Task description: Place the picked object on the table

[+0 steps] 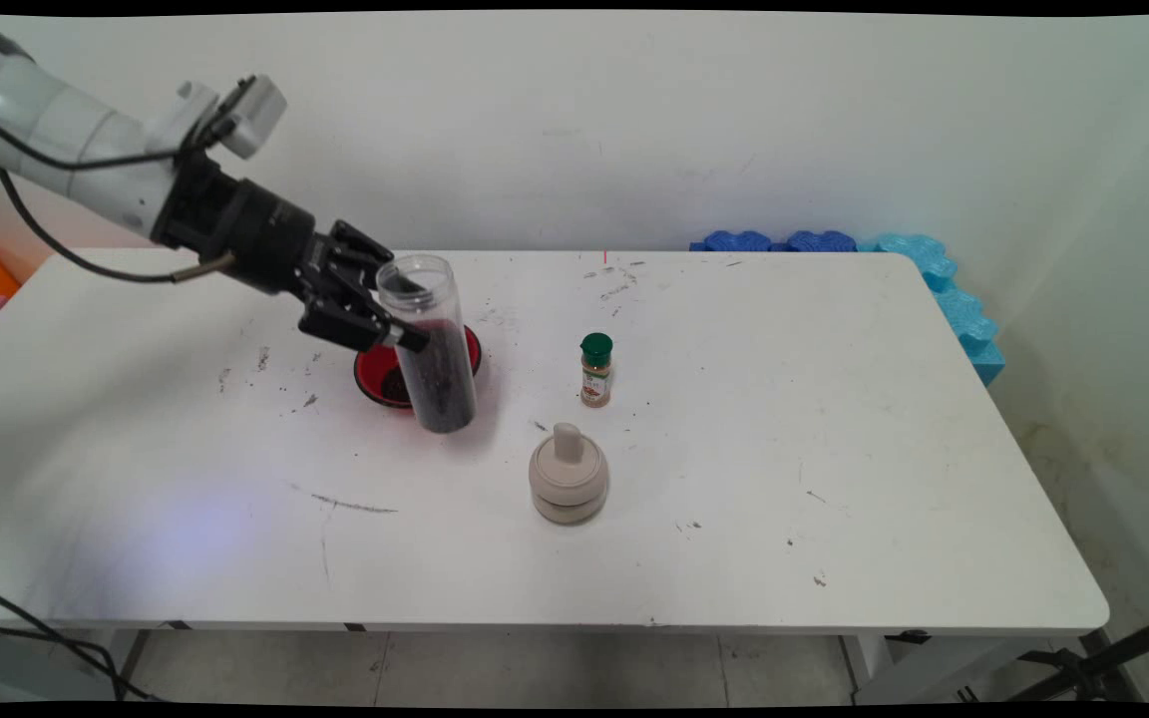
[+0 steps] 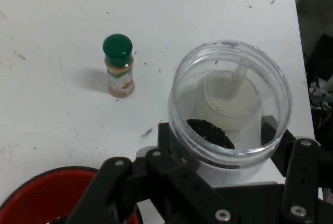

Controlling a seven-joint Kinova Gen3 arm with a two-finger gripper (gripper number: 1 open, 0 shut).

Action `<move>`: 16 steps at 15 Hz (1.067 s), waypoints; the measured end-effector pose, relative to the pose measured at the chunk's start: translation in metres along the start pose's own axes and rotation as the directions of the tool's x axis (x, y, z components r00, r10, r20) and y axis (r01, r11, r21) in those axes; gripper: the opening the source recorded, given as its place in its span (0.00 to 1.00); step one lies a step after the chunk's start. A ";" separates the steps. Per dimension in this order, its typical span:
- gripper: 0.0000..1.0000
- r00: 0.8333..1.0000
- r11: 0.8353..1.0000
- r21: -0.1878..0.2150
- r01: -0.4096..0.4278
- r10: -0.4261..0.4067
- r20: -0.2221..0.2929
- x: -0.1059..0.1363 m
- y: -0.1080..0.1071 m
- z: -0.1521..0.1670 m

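My gripper [image 1: 397, 311] is shut on a tall clear plastic jar [image 1: 432, 344] partly filled with dark grains. The jar is nearly upright, leaning slightly, its open mouth [image 2: 229, 107] up and its base hanging just above the table in front of a red bowl [image 1: 377, 377]. In the hand view the jar sits between my fingers [image 2: 296, 182], dark grains showing inside, and the red bowl [image 2: 36, 198] lies at the lower left. Some dark grains lie in the bowl.
A small spice bottle [image 1: 595, 370] with a green cap [image 2: 117, 47] stands right of the jar. A beige jar lid [image 1: 568, 479] with a knob sits nearer the front. Blue foam pieces [image 1: 944, 289] line the table's far right corner. Dark specks dot the white table [image 1: 834, 449].
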State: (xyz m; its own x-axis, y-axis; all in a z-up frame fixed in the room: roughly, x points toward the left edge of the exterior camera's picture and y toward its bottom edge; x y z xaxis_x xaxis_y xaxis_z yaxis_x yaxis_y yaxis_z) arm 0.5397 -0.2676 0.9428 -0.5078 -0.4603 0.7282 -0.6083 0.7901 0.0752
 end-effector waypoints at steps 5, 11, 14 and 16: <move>0.00 1.000 1.000 0.003 0.013 -0.013 0.013 -0.014 0.009 0.024; 0.00 1.000 1.000 0.011 0.020 -0.021 0.014 -0.022 0.013 0.042; 0.00 1.000 1.000 0.015 0.021 -0.022 0.016 -0.026 0.014 0.049; 0.00 1.000 1.000 0.017 0.023 -0.023 0.017 -0.029 0.015 0.053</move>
State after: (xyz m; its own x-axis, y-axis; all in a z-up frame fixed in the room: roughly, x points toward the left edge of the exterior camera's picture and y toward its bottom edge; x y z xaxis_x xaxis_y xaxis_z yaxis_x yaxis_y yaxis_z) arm 0.5126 -0.2642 0.8867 -0.5040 -0.4851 0.7146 -0.6298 0.7726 0.0803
